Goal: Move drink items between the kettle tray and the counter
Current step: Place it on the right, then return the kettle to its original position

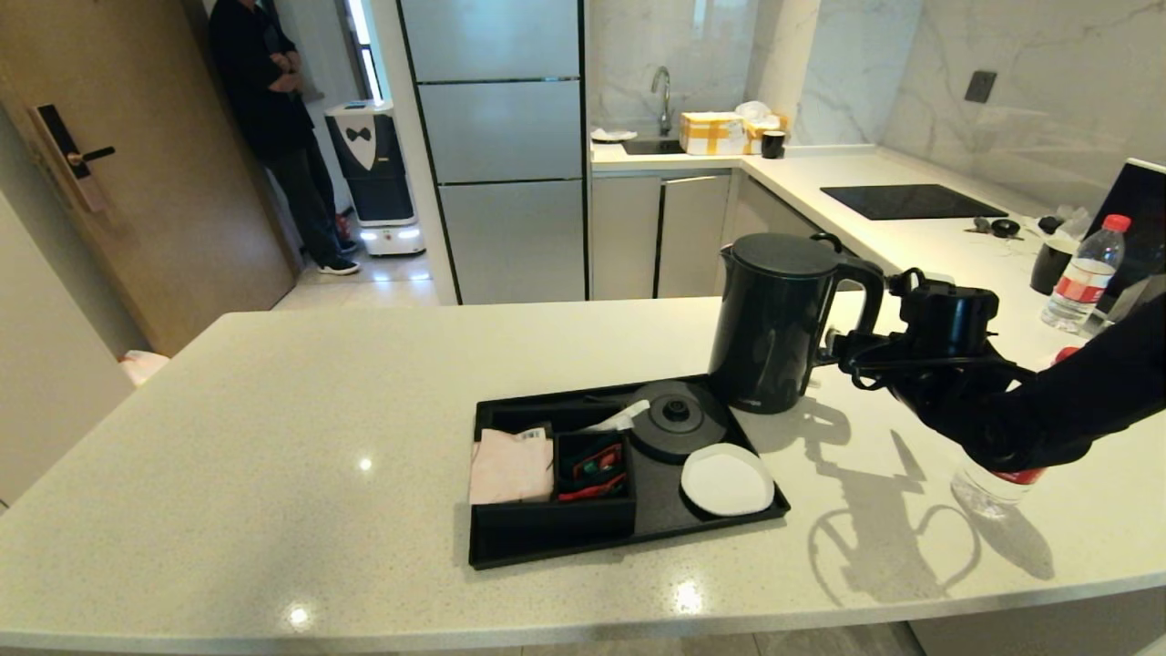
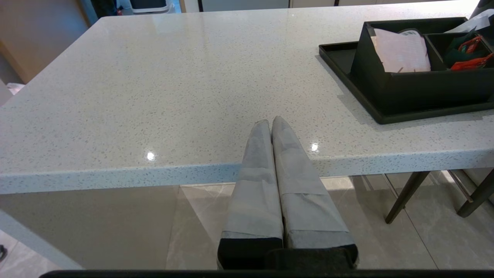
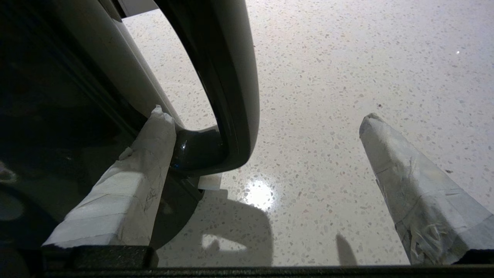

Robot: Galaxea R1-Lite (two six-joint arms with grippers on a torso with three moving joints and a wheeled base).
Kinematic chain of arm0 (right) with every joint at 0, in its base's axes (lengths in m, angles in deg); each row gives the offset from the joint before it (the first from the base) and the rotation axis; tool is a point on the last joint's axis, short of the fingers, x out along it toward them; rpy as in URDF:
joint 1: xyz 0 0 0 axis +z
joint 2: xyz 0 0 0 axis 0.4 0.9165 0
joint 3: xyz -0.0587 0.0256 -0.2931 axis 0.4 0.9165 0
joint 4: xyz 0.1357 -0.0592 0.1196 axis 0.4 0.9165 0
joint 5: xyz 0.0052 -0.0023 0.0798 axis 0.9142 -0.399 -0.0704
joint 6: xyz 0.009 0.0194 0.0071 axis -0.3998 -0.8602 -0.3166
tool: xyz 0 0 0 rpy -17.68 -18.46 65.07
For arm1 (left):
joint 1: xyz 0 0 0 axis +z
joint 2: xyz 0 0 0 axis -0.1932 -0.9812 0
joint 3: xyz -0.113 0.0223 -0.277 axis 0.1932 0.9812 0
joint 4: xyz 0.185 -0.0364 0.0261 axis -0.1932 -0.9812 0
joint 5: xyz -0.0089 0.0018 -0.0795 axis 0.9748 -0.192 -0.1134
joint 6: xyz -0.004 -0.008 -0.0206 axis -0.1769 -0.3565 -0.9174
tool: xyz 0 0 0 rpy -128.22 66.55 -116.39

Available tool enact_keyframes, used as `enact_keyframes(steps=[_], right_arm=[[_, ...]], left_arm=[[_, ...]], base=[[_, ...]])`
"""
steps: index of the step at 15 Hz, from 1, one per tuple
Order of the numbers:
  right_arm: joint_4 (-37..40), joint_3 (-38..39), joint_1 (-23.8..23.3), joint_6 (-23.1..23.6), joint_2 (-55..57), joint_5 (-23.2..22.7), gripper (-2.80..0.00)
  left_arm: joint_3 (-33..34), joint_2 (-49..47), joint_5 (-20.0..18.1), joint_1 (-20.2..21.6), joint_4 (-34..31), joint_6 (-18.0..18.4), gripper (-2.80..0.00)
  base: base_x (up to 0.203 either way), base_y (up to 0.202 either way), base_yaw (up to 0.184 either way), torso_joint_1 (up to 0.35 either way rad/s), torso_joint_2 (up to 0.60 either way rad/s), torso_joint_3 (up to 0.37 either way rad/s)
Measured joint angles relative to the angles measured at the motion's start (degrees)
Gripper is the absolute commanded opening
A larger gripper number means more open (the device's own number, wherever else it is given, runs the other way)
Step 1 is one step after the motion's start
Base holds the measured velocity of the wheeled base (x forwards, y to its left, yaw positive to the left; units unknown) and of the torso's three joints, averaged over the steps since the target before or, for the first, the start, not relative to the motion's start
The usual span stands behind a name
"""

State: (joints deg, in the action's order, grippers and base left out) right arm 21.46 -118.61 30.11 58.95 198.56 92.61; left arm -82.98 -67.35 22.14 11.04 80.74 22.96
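The matte black kettle point(image 1: 770, 319) stands upright on the speckled counter point(image 1: 273, 437), just off the right rear corner of the black kettle tray point(image 1: 660, 506). My right gripper point(image 1: 843, 351) is open at the kettle's loop handle point(image 3: 231, 77). One taped finger point(image 3: 150, 154) rests against the handle's lower end; the other finger point(image 3: 401, 173) stands well clear over the counter. A clear water bottle point(image 1: 993, 483) with a red label stands on the counter, mostly hidden under my right arm. My left gripper point(image 2: 271, 121) is shut and empty at the counter's front edge.
On the tray sit a round kettle base point(image 1: 676, 419), a white coaster point(image 1: 727, 478) and a divided box point(image 1: 551, 474) with a napkin and sachets. A second water bottle point(image 1: 1084, 273) stands far right. A black hob point(image 1: 911, 200) lies at the back.
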Motion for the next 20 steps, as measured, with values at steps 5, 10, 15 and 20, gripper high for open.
enact_keyframes(steps=[5,10,15,20], right_arm=[[-1.1,3.7,1.8,-0.1,-2.5,1.2,0.00],[-1.2,8.7,3.9,0.2,-7.6,0.6,0.00],[-1.1,17.4,5.7,0.7,-16.9,0.2,-2.80],[4.5,22.6,7.6,2.4,-30.8,0.7,-2.80]], left_arm=[[0.0,0.0,0.0,0.0,0.0,0.0,-2.80],[0.0,0.0,0.0,0.0,0.0,0.0,-2.80],[0.0,0.0,0.0,0.0,0.0,0.0,-2.80],[0.0,0.0,0.0,0.0,0.0,0.0,-2.80]], base=[[0.000,0.000,0.000,0.000,0.00,0.000],[0.000,0.000,0.000,0.000,0.00,0.000],[0.000,0.000,0.000,0.000,0.00,0.000],[0.000,0.000,0.000,0.000,0.00,0.000]])
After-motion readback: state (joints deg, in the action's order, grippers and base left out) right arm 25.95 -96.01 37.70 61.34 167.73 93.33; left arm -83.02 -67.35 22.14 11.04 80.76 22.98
